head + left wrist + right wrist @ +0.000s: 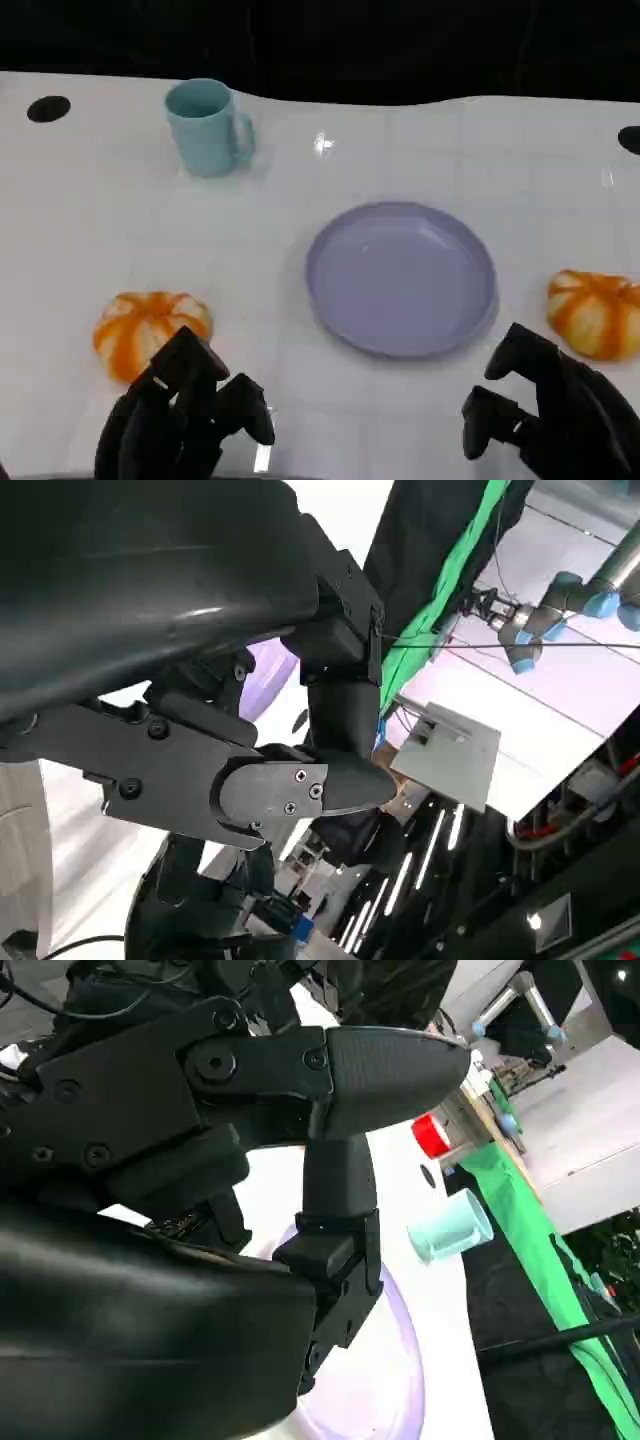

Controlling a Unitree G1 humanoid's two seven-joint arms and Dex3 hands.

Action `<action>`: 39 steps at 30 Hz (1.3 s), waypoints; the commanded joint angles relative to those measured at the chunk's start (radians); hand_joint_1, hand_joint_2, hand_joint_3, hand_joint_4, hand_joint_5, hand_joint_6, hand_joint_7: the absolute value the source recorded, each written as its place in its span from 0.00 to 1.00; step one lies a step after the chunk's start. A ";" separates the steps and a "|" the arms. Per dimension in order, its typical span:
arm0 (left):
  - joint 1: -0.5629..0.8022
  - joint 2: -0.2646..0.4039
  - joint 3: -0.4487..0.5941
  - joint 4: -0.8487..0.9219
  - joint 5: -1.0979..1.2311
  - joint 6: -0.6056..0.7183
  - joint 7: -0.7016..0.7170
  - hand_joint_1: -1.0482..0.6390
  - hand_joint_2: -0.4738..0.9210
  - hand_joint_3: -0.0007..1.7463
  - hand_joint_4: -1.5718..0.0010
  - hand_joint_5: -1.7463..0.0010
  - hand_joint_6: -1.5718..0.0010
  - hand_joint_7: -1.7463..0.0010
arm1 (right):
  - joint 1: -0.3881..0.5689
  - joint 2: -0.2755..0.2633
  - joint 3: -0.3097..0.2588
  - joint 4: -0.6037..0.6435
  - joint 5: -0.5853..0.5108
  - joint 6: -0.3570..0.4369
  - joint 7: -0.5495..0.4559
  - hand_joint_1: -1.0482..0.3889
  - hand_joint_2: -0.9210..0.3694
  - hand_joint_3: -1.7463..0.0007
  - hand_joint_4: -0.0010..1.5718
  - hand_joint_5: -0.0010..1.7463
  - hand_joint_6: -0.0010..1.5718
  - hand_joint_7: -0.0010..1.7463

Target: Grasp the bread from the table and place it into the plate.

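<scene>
Overhead, glossy white desk (90, 230) with faint grid lines, glare spot near far edge, black backdrop behind. Lavender plate (400, 278) at centre, bare. Orange-and-white bread (148, 330) on desk, left of plate, just beyond left hand (185, 415); second similar bread (595, 312) right of plate, beside right hand (550, 415). Both hands hold nothing, fingers apart. Teal mug (207, 127) far left. Green cloth (520, 1210) along desk edge.

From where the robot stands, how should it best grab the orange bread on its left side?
Probably from above, fingers closing across the rounded sides of the bread. It is a low dome lying flat on the table, with no handle or edge to catch. The left hand, just in front of it, is nearest.
</scene>
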 commanded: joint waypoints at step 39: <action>0.052 0.221 -0.043 -0.276 0.676 -0.251 0.251 0.32 1.00 0.08 0.75 0.65 0.65 0.98 | 0.012 -0.005 0.000 -0.018 0.002 -0.004 -0.005 0.34 0.00 0.74 0.48 1.00 0.32 1.00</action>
